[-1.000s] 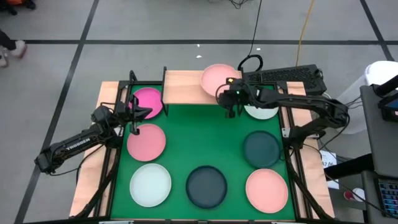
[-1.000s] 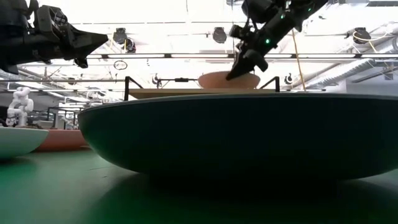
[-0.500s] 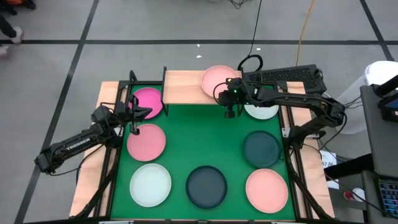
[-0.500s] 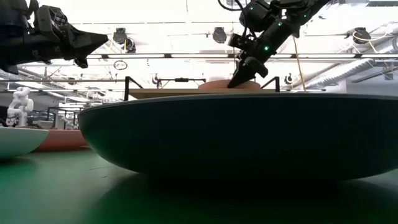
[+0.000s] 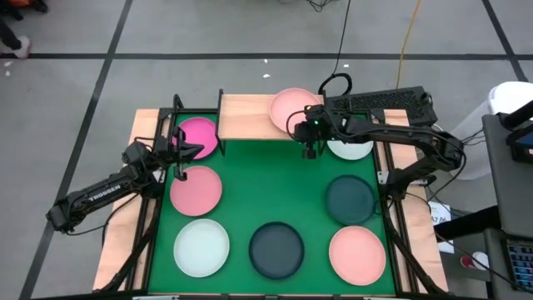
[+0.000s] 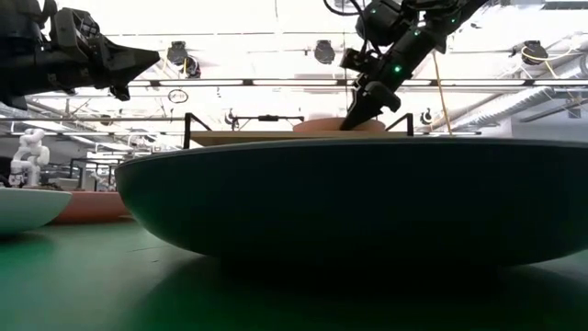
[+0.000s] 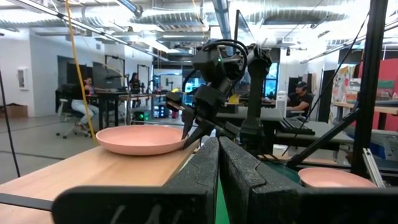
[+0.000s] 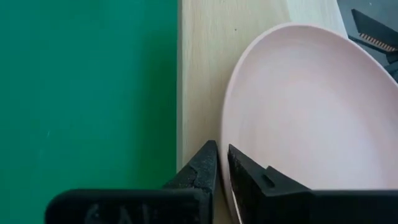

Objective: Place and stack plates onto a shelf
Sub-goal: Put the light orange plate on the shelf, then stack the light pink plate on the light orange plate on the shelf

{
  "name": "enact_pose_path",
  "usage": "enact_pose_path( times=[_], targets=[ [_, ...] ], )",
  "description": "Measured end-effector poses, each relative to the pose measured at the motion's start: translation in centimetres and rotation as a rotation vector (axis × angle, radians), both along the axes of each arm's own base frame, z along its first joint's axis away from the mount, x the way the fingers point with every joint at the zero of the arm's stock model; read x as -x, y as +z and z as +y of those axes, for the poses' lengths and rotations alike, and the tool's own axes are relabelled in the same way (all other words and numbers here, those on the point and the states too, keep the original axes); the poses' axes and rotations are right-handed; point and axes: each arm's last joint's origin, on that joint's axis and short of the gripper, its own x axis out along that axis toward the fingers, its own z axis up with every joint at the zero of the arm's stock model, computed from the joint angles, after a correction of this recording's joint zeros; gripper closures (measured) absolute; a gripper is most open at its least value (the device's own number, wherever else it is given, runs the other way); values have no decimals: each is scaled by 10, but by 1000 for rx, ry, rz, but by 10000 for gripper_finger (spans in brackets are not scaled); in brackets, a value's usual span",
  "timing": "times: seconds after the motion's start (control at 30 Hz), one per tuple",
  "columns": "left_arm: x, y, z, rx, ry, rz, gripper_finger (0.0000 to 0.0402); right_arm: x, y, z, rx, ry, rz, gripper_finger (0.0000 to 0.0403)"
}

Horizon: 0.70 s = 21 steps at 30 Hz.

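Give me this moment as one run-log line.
stage: first plate on shelf | right gripper: shut on pink plate rim, plate resting on shelf | left gripper: shut, waiting over magenta plate | seven plates on mat

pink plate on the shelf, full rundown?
The pink plate is round, shallow and pale pink, matte like plastic, with a low raised rim and nothing in it. It lies flat, right way up, on the right end of the light-wood shelf. The right claw pinches its near rim, fingers nearly closed on the edge. Nothing else touches it.
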Motion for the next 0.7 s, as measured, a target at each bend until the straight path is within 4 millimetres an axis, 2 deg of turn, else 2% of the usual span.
enact_pose_path(
  times=[0.37,0.7],
  targets=[
    [0,0,0,0,0,0,382,12,24,10,9,39,-83,305],
    [0,0,0,0,0,0,382,42,80,61,-115,223,-399,293]
  ],
)
